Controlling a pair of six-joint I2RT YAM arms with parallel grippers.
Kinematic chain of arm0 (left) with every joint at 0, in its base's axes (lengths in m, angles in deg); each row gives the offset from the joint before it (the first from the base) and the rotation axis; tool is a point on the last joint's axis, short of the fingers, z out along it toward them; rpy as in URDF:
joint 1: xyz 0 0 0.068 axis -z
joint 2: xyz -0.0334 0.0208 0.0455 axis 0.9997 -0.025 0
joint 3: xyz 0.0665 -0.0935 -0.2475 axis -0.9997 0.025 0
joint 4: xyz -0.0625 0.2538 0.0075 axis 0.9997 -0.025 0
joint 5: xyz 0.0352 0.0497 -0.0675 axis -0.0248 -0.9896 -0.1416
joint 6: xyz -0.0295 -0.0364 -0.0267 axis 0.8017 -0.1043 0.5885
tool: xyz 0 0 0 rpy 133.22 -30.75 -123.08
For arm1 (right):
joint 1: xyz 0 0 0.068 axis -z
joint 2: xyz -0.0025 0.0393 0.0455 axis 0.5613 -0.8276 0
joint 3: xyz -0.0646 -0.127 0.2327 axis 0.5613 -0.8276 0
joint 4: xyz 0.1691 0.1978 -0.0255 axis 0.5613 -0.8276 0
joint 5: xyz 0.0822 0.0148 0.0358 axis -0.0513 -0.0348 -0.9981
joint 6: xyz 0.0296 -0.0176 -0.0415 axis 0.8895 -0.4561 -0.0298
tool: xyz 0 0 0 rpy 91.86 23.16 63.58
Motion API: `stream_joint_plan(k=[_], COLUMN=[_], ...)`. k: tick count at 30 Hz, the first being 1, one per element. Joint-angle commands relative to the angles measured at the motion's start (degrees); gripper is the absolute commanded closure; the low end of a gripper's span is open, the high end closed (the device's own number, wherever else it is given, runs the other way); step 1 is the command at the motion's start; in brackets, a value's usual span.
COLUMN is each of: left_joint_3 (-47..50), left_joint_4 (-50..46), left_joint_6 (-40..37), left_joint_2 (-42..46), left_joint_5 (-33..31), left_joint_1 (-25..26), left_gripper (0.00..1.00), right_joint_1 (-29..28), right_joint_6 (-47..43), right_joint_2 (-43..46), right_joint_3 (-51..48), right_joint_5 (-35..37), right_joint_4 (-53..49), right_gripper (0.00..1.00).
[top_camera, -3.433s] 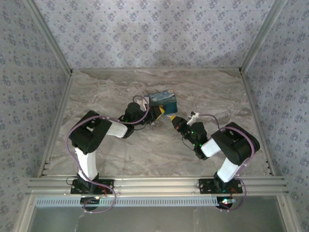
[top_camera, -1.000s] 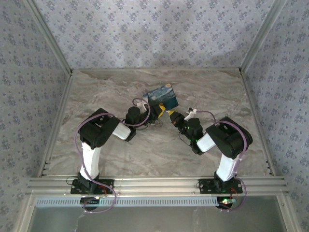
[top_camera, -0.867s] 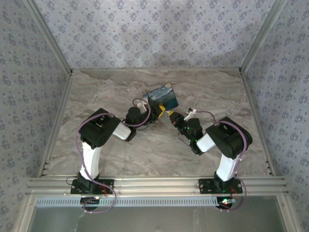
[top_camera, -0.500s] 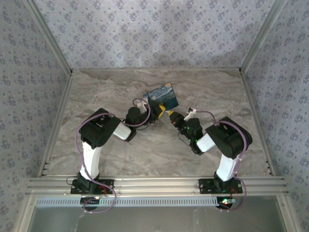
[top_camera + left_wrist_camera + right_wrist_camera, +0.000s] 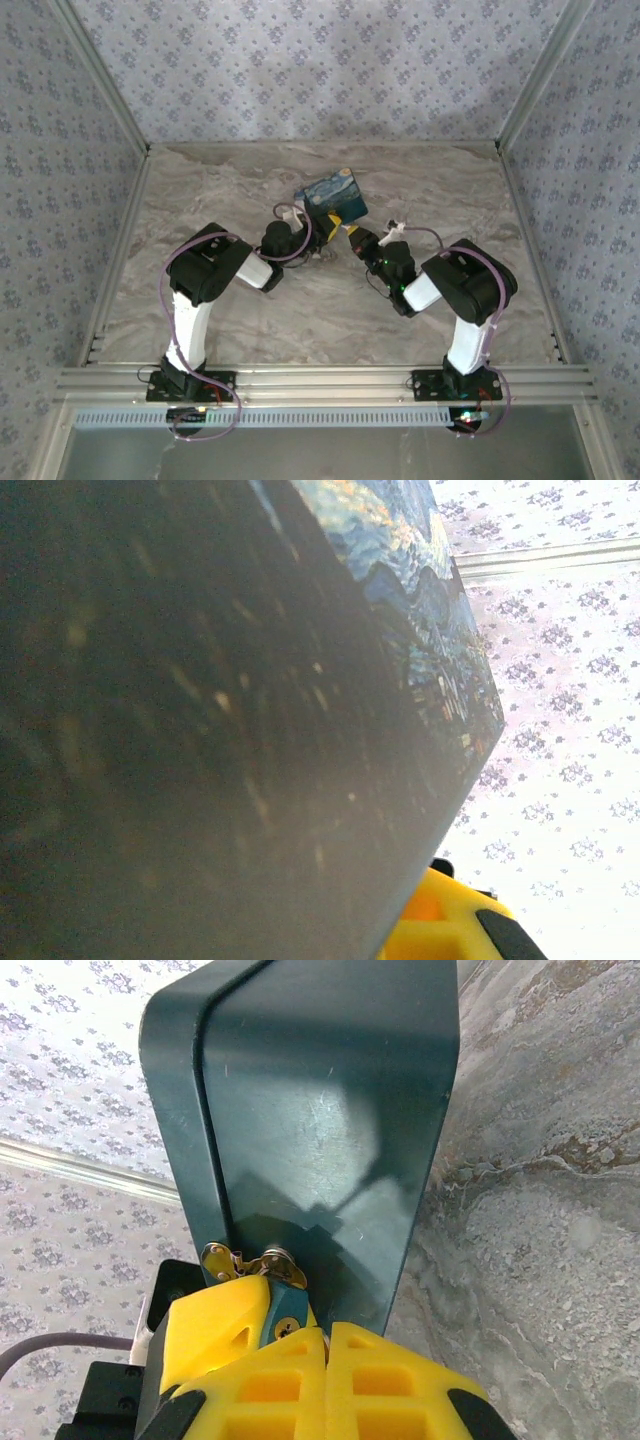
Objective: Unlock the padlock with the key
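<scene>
The right claw (image 5: 325,1335) was shut, its fingers pressed together on the key (image 5: 286,1312). The padlock (image 5: 252,1257), small and teal-blue, sat just ahead of its tips and slightly to their left, touching the lower edge of the dark box (image 5: 320,1110). The box stood upright in front of the claw on the marbled table (image 5: 540,1260). The left claw (image 5: 318,232) was narrow at the box's near corner, facing the right claw; could not tell what it pinched.

no legible text, labels, brands or numbers on anything
</scene>
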Motion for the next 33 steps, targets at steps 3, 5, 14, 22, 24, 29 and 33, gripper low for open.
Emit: stream_joint_plan(k=[3, 5, 14, 22, 24, 29, 33], left_joint_3=[-2.17, -2.17, -1.79, -2.17, -1.95, -1.79, -2.16], left_joint_4=[4.08, 3.86, 3.15, 3.11, 3.03, 3.07, 3.36], left_joint_6=[0.52, 0.35, -0.19, -0.18, -0.35, -0.53, -0.34], left_joint_2=[-0.02, 0.03, 0.22, 0.3, 0.3, 0.12, -0.09], left_joint_5=[3.49, 3.53, 3.63, 3.5, 3.4, 3.28, 3.33], left_joint_1=[2.47, 2.52, 2.97, 3.1, 3.03, 3.19, 3.23], left_gripper=[1.0, 1.0, 1.0, 1.0, 1.0, 1.0, 1.0], right_joint_1=[-2.19, -2.23, -3.34, -3.71, -3.57, -3.46, -4.28], right_joint_6=[0.49, 0.94, -3.86, -2.42, -1.8, 0.54, -0.19], right_joint_2=[-1.12, -1.27, -0.12, -2.28, -1.92, -1.99, -2.78], right_joint_3=[3.43, 3.94, 4.25, 5.51, 5.93, 6.2, 6.98], right_joint_5=[0.1, 0.35, 2.74, -0.16, -1.28, -2.78, -3.09], right_joint_4=[1.81, 1.68, 0.43, 1.72, 1.7, 1.68, 1.66], right_gripper=[1.0, 1.0, 1.0, 1.0, 1.0, 1.0, 1.0])
